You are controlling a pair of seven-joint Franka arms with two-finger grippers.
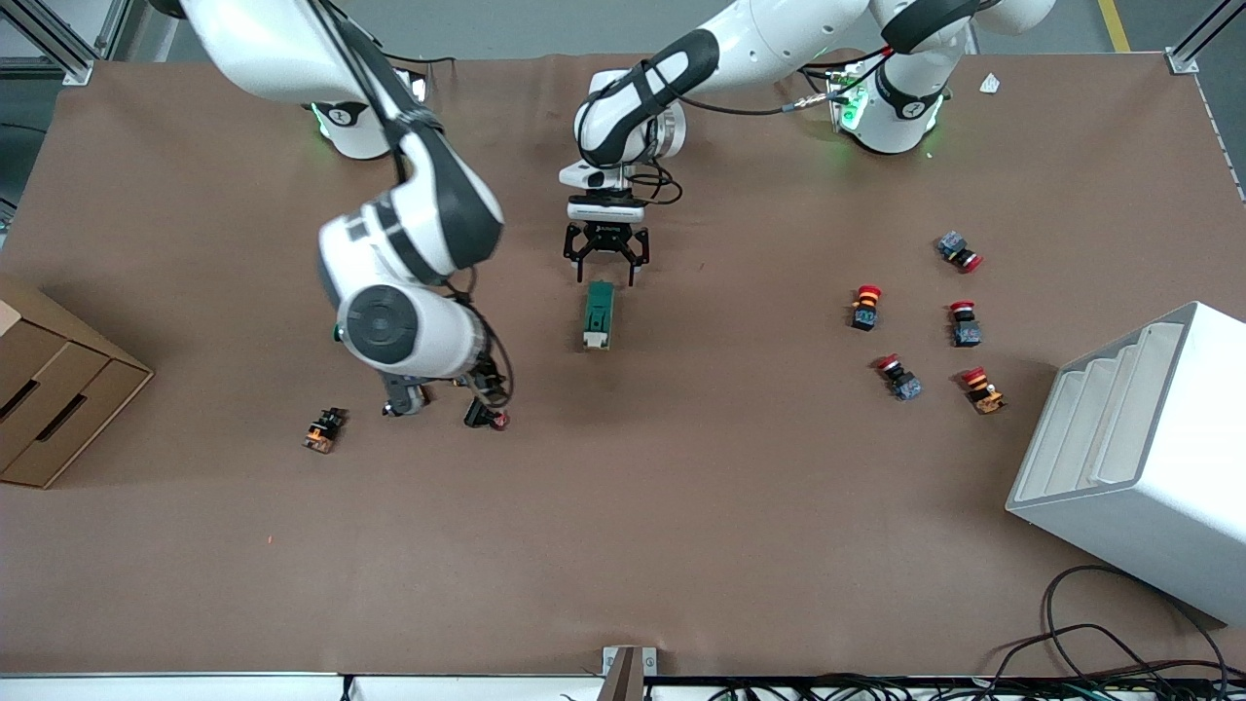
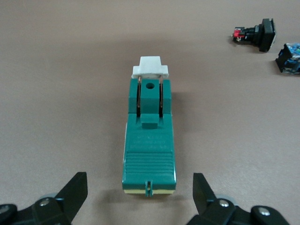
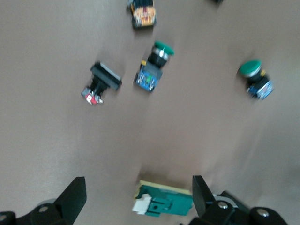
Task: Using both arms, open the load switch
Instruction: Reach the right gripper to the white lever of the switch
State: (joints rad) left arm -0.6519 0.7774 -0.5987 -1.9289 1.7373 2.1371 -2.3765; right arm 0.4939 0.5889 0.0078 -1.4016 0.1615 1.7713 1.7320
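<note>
Load switch [image 1: 598,314] lies flat on the brown table [image 1: 681,506], about midway between the arms' ends, its white piece pointing toward the front camera. Left gripper [image 1: 605,255] hangs just above the switch's end nearest the bases, fingers [image 2: 75,190] spread wide and gripping nothing. Right gripper [image 3: 136,197] hovers over green-capped buttons [image 3: 152,70] toward the right arm's end, fingers likewise spread and empty. Red-capped buttons [image 1: 866,307] lie toward the left arm's end, beside a white rack [image 1: 1149,458].

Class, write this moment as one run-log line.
left gripper: open, over load switch end | right gripper: open, above table beside switch | load switch: flat on table, ungrasped
</note>
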